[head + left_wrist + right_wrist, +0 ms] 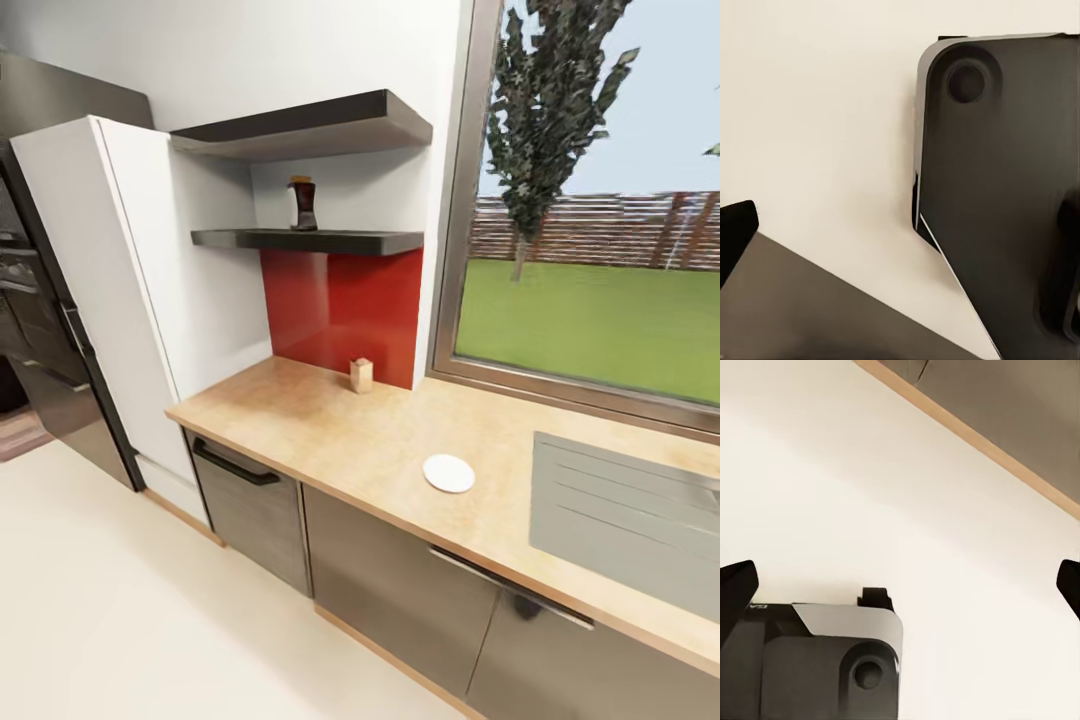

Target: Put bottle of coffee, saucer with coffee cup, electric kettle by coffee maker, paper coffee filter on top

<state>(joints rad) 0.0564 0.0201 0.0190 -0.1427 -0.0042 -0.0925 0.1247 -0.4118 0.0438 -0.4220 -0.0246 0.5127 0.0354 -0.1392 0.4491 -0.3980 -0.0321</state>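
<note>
1. We find the bottle of coffee [302, 204] standing upright on the lower shelf [310, 240], above the red wall panel [340, 310] and well apart from the table [330, 430] below.
2. We judge the bottle rigid and smooth-sided, likely slippery and breakable if dropped. Its weight cannot be told. A hold around the body below the cap, taken from the front, looks soundest to us, as the upper shelf [300, 125] limits approach from above.
3. The saucer [448, 473] lies flat on the table near its front edge, just beside the steel sink [625, 510]. We judge it thin, light and brittle; only its rim offers a hold.
4. A small tan box-like item [361, 374] stands on the table against the red panel; we cannot identify it.
5. Left tool [735, 225]: one dark fingertip shows at the frame edge over pale floor [817, 112] and the robot's dark base [1005, 187]. We cannot tell how wide it stands; nothing is seen touching it.
6. Right tool [904, 577]: both fingertips [736, 585] sit at opposite frame edges, so it is spread wide, holding nothing, over the floor beside the cabinet plinth [982, 442].
</note>
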